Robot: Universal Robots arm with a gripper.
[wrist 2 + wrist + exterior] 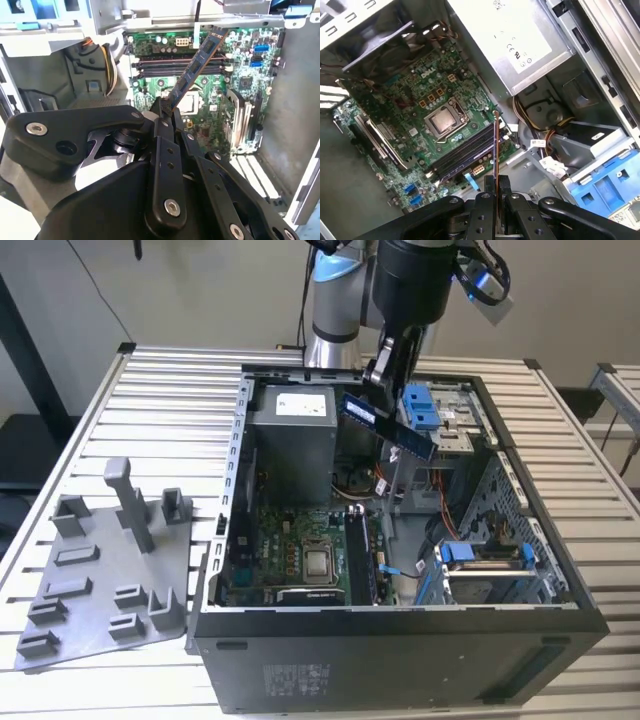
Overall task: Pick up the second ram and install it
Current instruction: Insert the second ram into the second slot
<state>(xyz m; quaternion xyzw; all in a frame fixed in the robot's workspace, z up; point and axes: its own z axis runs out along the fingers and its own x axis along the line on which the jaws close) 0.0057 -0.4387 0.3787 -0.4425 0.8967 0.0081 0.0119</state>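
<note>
The second ram is a thin blue circuit stick with dark chips, held tilted in the air over the open computer case. My gripper is shut on it near the middle. In the second wrist view the ram slants out from the gripper above the memory slots. The first wrist view shows the ram edge-on, rising from the gripper over the dark slots beside the processor. The ram hangs clear of the motherboard.
A grey moulded tray lies on the slatted table at the exterior view's left. Inside the case are the power supply, blue drive-bay clips and a drive cage at the exterior view's right. Cables run near the slots.
</note>
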